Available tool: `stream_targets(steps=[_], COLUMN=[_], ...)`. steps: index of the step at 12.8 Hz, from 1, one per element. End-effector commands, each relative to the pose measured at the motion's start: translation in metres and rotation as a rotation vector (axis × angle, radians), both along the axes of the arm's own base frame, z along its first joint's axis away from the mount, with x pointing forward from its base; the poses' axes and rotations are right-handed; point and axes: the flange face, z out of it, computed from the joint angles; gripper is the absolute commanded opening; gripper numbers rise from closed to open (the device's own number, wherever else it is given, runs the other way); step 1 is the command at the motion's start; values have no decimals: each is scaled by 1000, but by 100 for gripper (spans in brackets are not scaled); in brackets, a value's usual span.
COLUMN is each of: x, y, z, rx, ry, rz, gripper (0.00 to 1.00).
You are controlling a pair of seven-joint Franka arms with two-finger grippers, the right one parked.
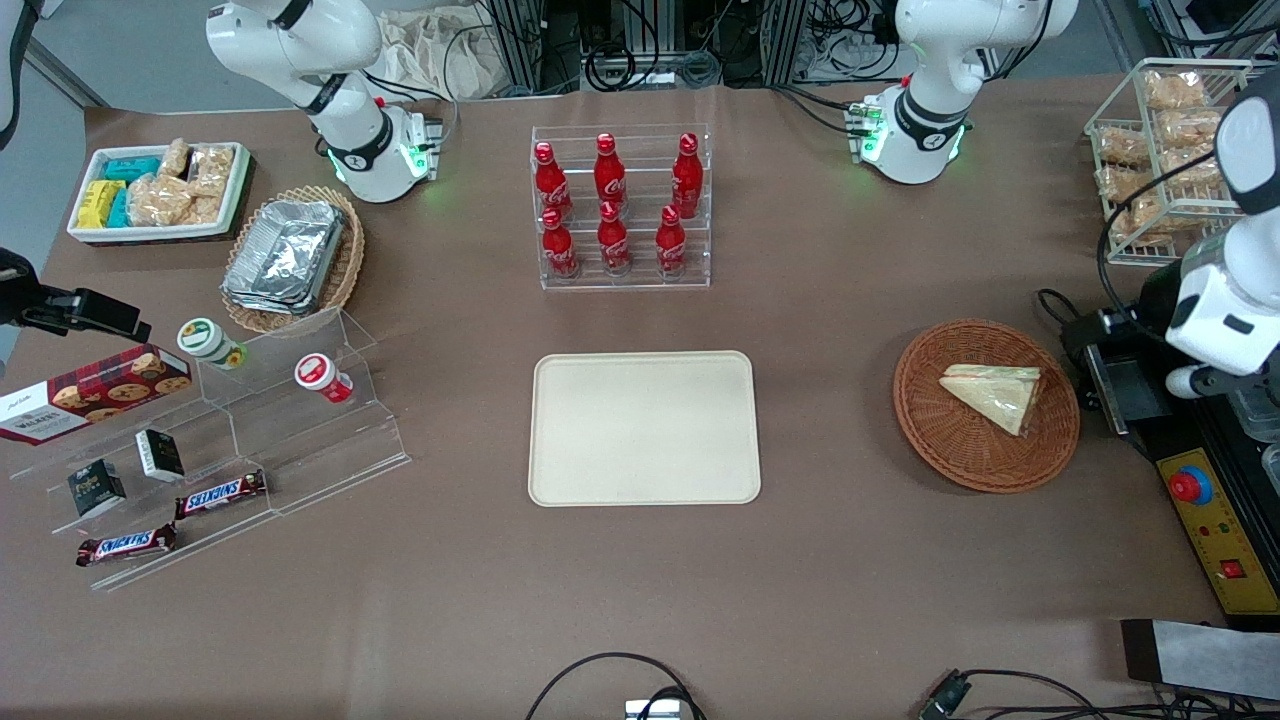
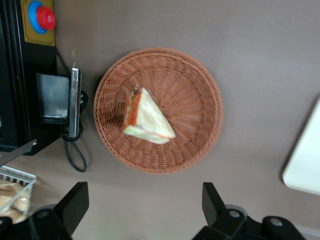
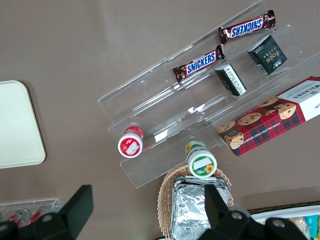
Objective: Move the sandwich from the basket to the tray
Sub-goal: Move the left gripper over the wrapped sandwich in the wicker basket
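Front view. The sandwich point(image 1: 990, 394) lies flat in the basket point(image 1: 935, 425), slightly toward 3 o'clock of the basket's centre, its point aimed at 9 o'clock. The tray point(image 1: 644, 427) sits well apart from the basket, toward the parked arm's end of the table, and carries nothing. The working arm's wrist is at the frame edge near the control box point(image 1: 1210, 520); its fingers cannot be made out in this view.

Left wrist view. The gripper point(image 2: 142, 202) hangs high above the table, fingers spread wide, holding nothing, and stands off the basket rim rather than over the sandwich point(image 2: 147, 119). The wedge rests near the middle of the basket point(image 2: 195, 100), its filling edge turned toward the control box. A corner of the tray point(image 2: 305, 165) shows.

Right wrist view. Part of the tray, the snack display point(image 3: 200, 125), the foil package in its basket and parts of the bottle rack and white bin show; nothing bearing on the pick.

Risks, as judged:
- The clear wrap looks slick and the bread soft. A pinch across the tapering point could slip off; too firm a pinch could crush it.
- Descending off-centre, a finger may strike the basket rim and drag or tip the light wicker.
- The cable point(image 2: 75, 150) and control box lie just beside the basket; a wide approach could foul them.
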Motion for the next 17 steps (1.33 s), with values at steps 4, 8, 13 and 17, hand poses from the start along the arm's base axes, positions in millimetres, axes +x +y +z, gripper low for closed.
stream_targets(steps=[4, 8, 13, 17], x=[-43, -63, -82, -83], y=[17, 27, 45, 45], z=[-99, -157, -215, -235], rx=[20, 24, 22, 17], ry=[-117, -143, -170, -183], rz=[374, 528, 572, 580], gripper=[100, 100, 100, 100])
